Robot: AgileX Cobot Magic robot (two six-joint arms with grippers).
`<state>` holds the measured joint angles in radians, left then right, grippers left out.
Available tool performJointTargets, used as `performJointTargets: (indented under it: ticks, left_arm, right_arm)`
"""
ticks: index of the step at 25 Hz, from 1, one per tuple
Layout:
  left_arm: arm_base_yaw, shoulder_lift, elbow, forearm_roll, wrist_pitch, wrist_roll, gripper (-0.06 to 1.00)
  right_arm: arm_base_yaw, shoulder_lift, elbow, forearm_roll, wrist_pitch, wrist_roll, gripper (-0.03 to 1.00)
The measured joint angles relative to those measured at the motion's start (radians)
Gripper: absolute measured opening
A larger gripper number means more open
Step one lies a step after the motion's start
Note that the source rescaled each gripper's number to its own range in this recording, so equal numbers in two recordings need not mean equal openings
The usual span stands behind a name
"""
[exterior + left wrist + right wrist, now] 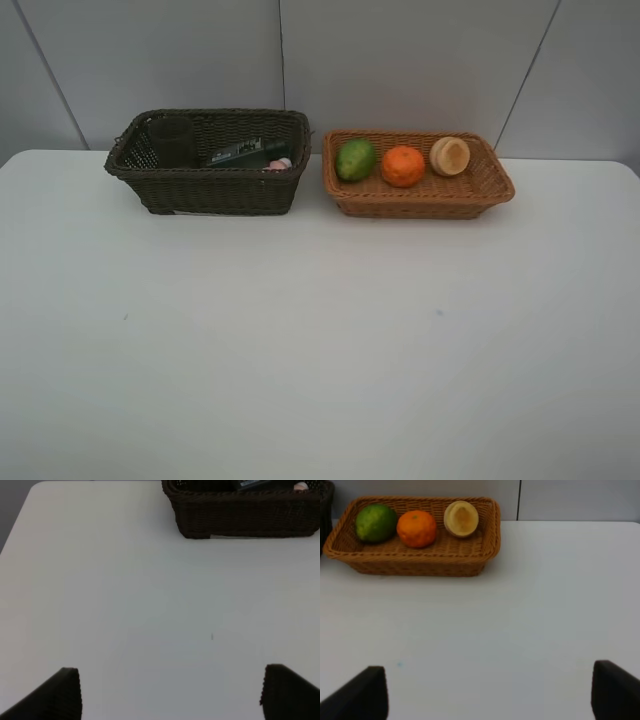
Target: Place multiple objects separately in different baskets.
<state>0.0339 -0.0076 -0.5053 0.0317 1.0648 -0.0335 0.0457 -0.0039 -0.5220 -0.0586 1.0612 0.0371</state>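
Observation:
The dark brown basket [215, 190] stands at the back left of the white table. Inside it are a dark cup [172, 141], a flat dark-green bottle [245, 153] and a bit of a pink bottle [280, 164]. To its right, the orange-tan basket [420, 200] holds a green fruit [355, 159], an orange [403, 166] and a pale round fruit [450, 155]. Neither arm shows in the high view. My left gripper [170, 692] is open over bare table, well short of the dark basket [245, 515]. Open too, my right gripper [490, 695] is short of the tan basket [420, 560].
A grey panelled wall runs right behind both baskets. The white table [320, 340] stretches wide in front of them, with only small specks on it.

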Motion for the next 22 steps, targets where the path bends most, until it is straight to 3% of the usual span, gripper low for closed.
performJointTargets:
  ticks: [22]
  left_arm:
    - [0.0, 0.0, 0.0, -0.001, 0.0, 0.0, 0.73]
  right_arm:
    - [0.0, 0.0, 0.0, 0.0, 0.0, 0.0, 0.82]
